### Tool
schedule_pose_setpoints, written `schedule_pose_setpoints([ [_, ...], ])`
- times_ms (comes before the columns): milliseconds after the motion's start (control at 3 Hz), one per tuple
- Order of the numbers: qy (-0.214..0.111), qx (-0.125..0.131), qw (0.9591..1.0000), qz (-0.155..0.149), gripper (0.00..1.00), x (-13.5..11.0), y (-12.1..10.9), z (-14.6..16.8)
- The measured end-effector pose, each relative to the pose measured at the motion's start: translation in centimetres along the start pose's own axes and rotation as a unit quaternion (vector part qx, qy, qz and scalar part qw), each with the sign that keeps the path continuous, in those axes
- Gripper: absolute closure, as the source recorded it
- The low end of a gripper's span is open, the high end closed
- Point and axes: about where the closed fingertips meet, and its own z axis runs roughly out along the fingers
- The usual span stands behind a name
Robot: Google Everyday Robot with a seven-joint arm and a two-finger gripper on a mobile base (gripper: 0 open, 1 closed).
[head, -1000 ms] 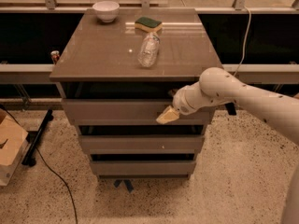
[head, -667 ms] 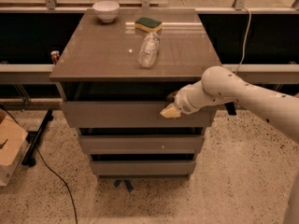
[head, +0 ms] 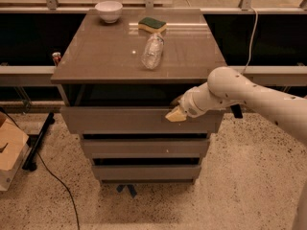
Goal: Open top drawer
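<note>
In the camera view, the gripper (head: 176, 114) sits at the upper edge of the top drawer (head: 120, 121), toward its right side; whether it is open or closed I cannot tell. The drawer is directly under the table (head: 96, 61) top and seems well out, so I judge the pull is in hand. Next it needs a straight pull outward. The table carries a bowl (head: 108, 9), a sponge (head: 152, 25) and a lying bottle (head: 152, 51). The floor is speckled.

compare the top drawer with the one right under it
The top drawer has a taller, wider front than the middle drawer. The gripper sits at the top drawer's upper edge, right of centre; nothing touches the middle drawer. The middle drawer carries a small white speck; the top drawer has one too. Both are flat grey-brown, handleless.
</note>
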Motion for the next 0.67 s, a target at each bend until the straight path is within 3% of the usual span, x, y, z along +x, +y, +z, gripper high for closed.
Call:
schedule_pose_setpoints([
  [667, 0.0, -0.002, 1.0, 0.0, 0.26, -0.05, 0.14, 0.21],
])
